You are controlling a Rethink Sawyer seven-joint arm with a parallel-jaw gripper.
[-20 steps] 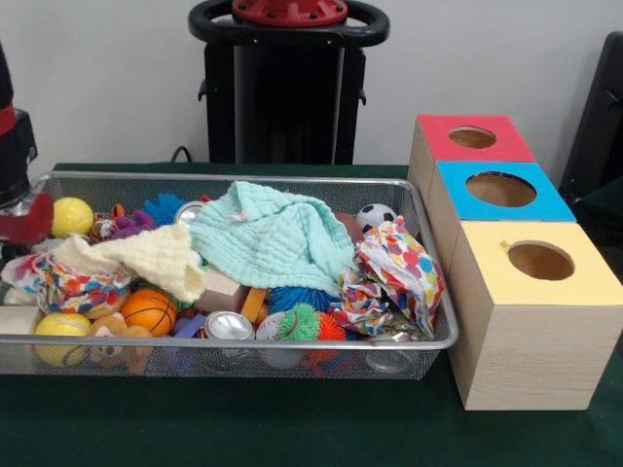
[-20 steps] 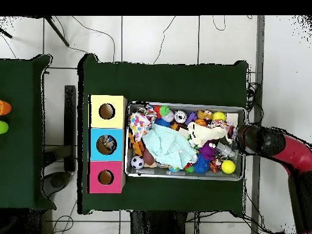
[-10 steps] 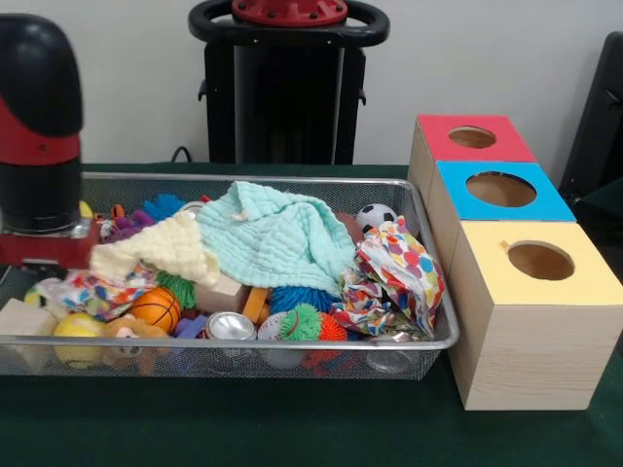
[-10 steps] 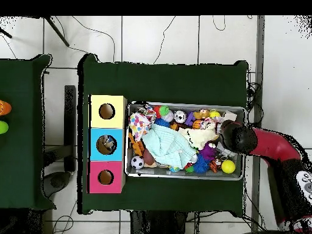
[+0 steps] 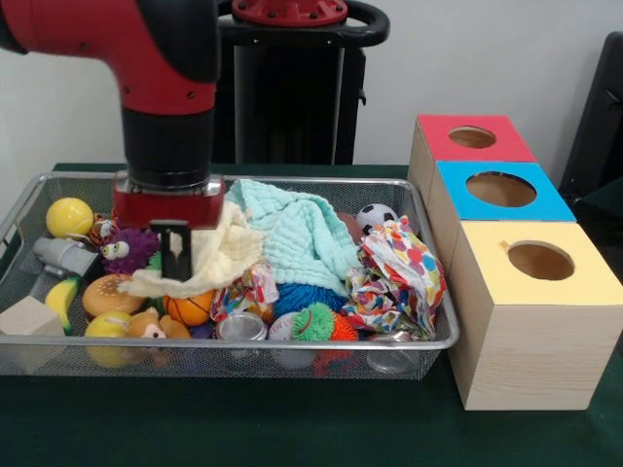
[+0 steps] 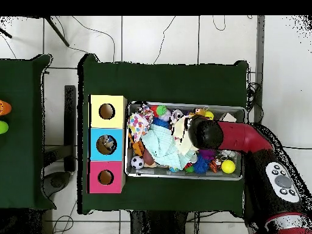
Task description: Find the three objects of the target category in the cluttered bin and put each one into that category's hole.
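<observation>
We judge the main risk to be the pale yellow waffle-weave cloth (image 5: 209, 258) snagging small toys and dragging them over the wire mesh bin (image 5: 292, 181) rim, since it drapes across several. Red and black arm hangs vertically over the bin's middle-left; gripper (image 5: 175, 255) appears shut and pushing against that cloth, which hangs beside the mint green cloth (image 5: 297, 233). Target category unknown to us; the red-topped box (image 5: 472, 138), blue-topped box (image 5: 501, 190) and yellow-topped box (image 5: 538, 261) stand beside the bin

- Wire bin (image 5: 428, 342) sits on the table (image 5: 292, 428), three boxes (image 5: 531, 321) lined up beside it.
- Arm (image 5: 165, 107) hangs over the bin, cloths (image 5: 302, 238) heaped atop toys.
</observation>
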